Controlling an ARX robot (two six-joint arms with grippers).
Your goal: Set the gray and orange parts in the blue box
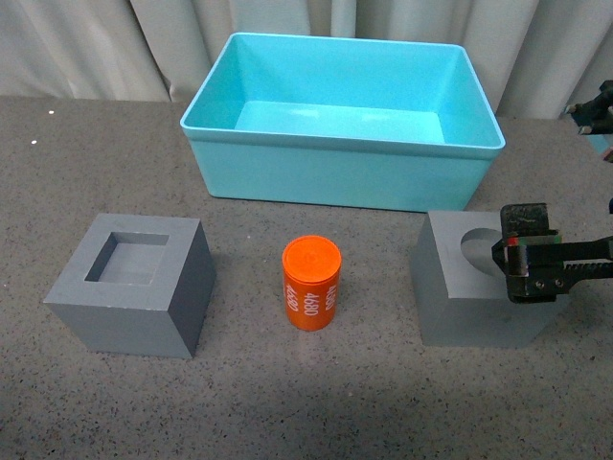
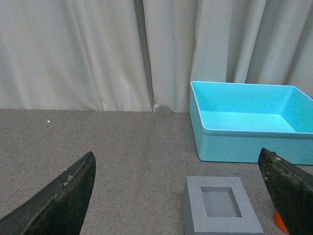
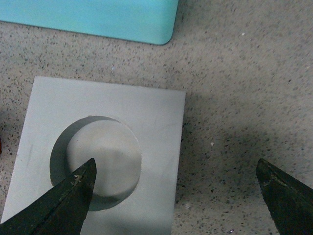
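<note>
The blue box (image 1: 335,182) stands at the back middle of the table, empty as far as I see. A gray cube with a square recess (image 1: 134,287) sits front left, the orange cylinder (image 1: 311,284) with white numerals front middle, and a gray cube with a round recess (image 1: 460,297) front right. My right gripper (image 1: 525,254) is open over that cube's right edge; in the right wrist view (image 3: 175,162) one finger hangs over the round recess (image 3: 102,156), the other over bare table. My left gripper (image 2: 176,155) is open and empty, in front of the square-recess cube (image 2: 195,215).
Gray speckled tabletop (image 1: 287,402) with pale curtains (image 1: 96,48) behind. A dark piece of equipment (image 1: 594,107) shows at the far right edge. The blue box's corner (image 3: 98,19) lies close beyond the round-recess cube.
</note>
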